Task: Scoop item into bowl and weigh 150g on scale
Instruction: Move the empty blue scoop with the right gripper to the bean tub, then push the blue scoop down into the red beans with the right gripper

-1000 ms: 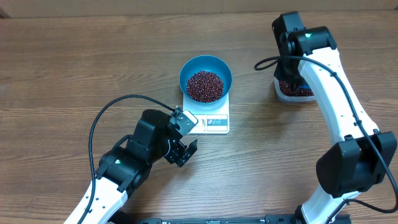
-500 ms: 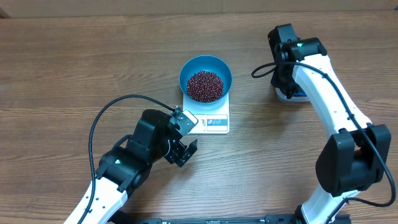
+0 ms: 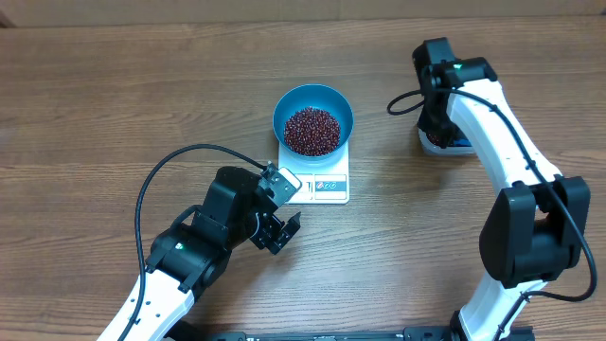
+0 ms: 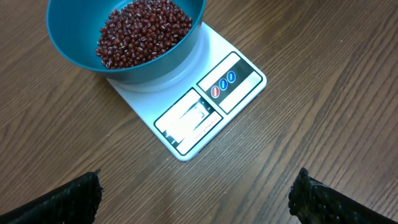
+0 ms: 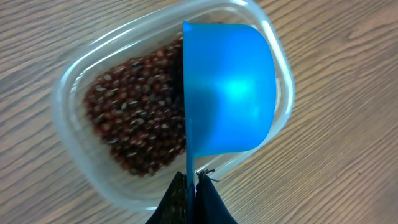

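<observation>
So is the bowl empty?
No, partly filled: beans cover the bottom of the bowl, with bare blue wall above them.

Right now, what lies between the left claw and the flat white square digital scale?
Nothing but bare brown wooden tabletop: the left wrist view shows that stretch from the left claw up to the flat white square digital scale.

Ahead of the left pincer point(image 4: 199, 208): flat white square digital scale point(image 4: 214, 56), display strip on the near edge. The round deep blue bowl point(image 4: 68, 37) sits on its far part, with tiny dark red-brown beans point(image 4: 140, 31) heaped inside. Right pincer point(image 5: 189, 198) is well right of the scale. Clear plastic tub point(image 5: 65, 106) lies directly below it, more beans inside. Small blue plastic scoop point(image 5: 230, 87) is over the tub's right half, possibly clear of the beans.
</observation>
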You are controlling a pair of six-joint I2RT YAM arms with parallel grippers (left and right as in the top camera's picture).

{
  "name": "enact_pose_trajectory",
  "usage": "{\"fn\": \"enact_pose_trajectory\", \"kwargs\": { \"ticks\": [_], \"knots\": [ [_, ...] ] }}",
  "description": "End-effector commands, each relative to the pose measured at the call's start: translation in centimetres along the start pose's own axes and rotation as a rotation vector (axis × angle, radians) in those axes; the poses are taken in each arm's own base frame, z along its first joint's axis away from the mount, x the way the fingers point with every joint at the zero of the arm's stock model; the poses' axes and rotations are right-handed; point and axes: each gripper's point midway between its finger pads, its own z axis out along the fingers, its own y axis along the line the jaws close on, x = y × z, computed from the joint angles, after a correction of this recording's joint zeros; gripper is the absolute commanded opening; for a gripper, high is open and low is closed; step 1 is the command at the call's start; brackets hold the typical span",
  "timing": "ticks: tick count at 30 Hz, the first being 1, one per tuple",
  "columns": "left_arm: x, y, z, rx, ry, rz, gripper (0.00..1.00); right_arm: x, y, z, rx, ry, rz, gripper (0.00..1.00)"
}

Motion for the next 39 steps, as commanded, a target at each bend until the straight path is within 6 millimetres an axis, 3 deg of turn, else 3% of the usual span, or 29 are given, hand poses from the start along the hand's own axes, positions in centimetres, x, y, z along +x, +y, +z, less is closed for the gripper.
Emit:
{"fn": "enact_pose_trajectory", "kwargs": {
  "ticks": [1,26,33,39],
  "knots": [
    [0.2,-0.1,0.2,0.015,0.003,-0.001,1.0,-0.3,-1.1,0.6,0.024,0.004,-0.01,0.04],
    [0.2,-0.1,0.2,0.015,0.003,-0.001,1.0,2.3,2.9,0.3,-0.208,0.133,-0.102,0.04],
    [0.2,-0.1,0.2,0.015,0.003,-0.001,1.0,1.7,3.0,0.0,-0.245,0.137,-0.078,0.04],
    [0.2,-0.1,0.2,0.015,0.003,-0.001,1.0,1.0,4.8,-1.8,-0.496,0.204,-0.062,0.04]
  ]
}}
